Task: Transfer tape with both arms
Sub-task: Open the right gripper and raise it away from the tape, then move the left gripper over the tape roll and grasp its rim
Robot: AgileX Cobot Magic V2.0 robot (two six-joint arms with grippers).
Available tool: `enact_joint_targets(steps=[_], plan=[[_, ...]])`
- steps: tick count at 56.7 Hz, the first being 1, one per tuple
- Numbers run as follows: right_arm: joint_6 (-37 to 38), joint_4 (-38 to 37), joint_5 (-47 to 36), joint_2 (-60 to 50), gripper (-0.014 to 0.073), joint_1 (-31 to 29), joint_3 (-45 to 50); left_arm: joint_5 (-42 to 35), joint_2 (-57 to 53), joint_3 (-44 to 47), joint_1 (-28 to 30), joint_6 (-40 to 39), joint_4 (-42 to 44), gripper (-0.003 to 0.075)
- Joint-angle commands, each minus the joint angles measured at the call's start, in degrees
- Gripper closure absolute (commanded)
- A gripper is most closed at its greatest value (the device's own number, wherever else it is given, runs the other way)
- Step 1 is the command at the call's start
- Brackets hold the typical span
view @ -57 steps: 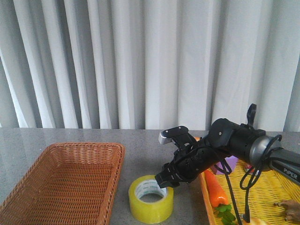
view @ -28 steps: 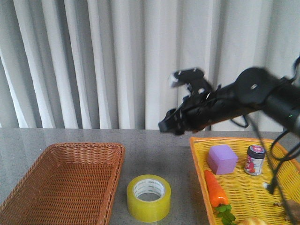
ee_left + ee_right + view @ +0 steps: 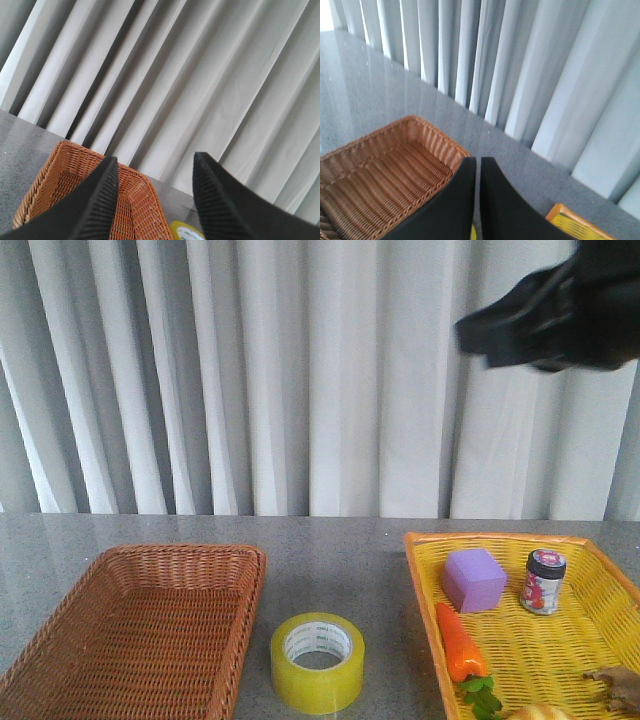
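Tape (image 3: 317, 662) lies flat on the grey table (image 3: 340, 550), core hole facing up, in the gap between the brown wicker basket (image 3: 60, 660) at its 9 o'clock and the yellow tray (image 3: 560, 650) at its 3 o'clock; it touches neither. Nothing grips it.

Right end effector (image 3: 477, 165) is empty, its two black fingers drawn together with only a thin slit between them. In the front view the right arm (image 3: 560, 310) is a blurred dark shape high at 1 o'clock, well above the table and in front of the white curtain (image 3: 250, 370).

Left end effector (image 3: 155, 165) stands released, its ribbed fingers (image 3: 102, 200) about half open with nothing between them. Its wrist view shows the basket and a sliver of the tape's yellow rim beyond the fingers.

Inside the tray sit a purple block (image 3: 476, 579), a small jar (image 3: 542, 582) with a dark lid at the block's 3 o'clock, and a carrot (image 3: 459, 642) at the block's 6 o'clock.
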Motion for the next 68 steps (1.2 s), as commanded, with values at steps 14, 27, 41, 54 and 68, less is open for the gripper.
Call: enact_joint_targets(steps=[14,27,41,54,68], plan=[[6.97,-7.33,-21.29,-27.59,0.0596,0.04,35.21,-3.58,-0.24,-1.78,-0.15,0.04,-0.14,0.0375],[17.26,-18.19,-26.12,-47.23,0.0596,0.04,61.39,-3.65,-0.24,-1.78,-0.15,0.04,-0.14,0.0375],[28.67,-26.51,-25.33,-57.8,0.0596,0.04,75.35,-3.36,2.16,-3.08,-1.68,0.36,-0.09,0.0375],[29.71,-26.44,-25.11,-58.78,0.0596,0.04,79.56,-3.37,17.28,-12.87,-10.77,12.27,-0.09,0.0375],[30.52,-26.44,-24.02,-58.78,0.0596,0.04,80.09,3.86,40.4,-30.58,-22.22,30.78,-0.09,0.0375]])
